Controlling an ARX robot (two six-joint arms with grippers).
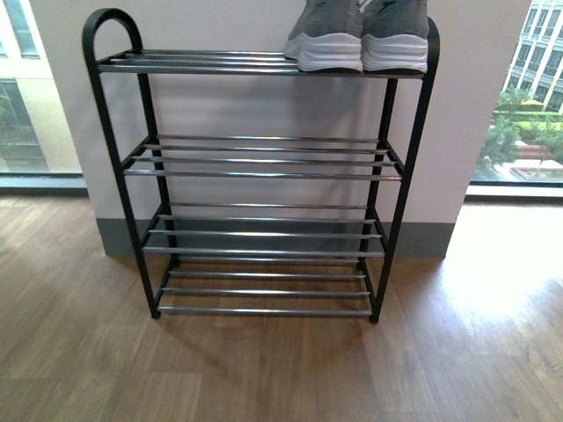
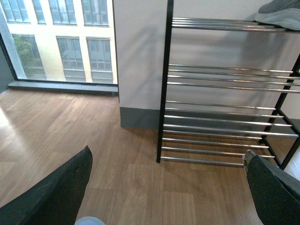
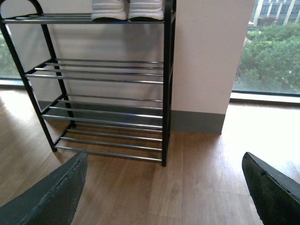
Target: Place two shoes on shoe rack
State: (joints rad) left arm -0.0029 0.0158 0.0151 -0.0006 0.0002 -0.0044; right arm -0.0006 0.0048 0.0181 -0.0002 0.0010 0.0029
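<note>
Right now both grey knit sneakers [image 1: 361,40] sit side by side on the top shelf of the shoe rack [image 1: 264,175], at the upper right of the front frame. The right one is just beside the rack's arched end. By my read the placing is done.

Left gripper [image 2: 168,154]: jaws spread wide, nothing between them, high over the wood floor [image 2: 70,140]. Right gripper [image 3: 164,154]: same, wide apart and empty.

Risks from here:
- White soles look flush with the front bar. A nudge from an arm passing near the top shelf could tip a sneaker off forward.
- The shelf is thin chrome bars with gaps. A sneaker shoved sideways may drop a sole edge between bars and tilt.
- The rack looks light. A bump on the frame could shake both sneakers.
- Pale blue sliver [image 2: 86,220] at the bottom edge of the left wrist frame, too little showing to identify. Possible snag for that arm.
</note>
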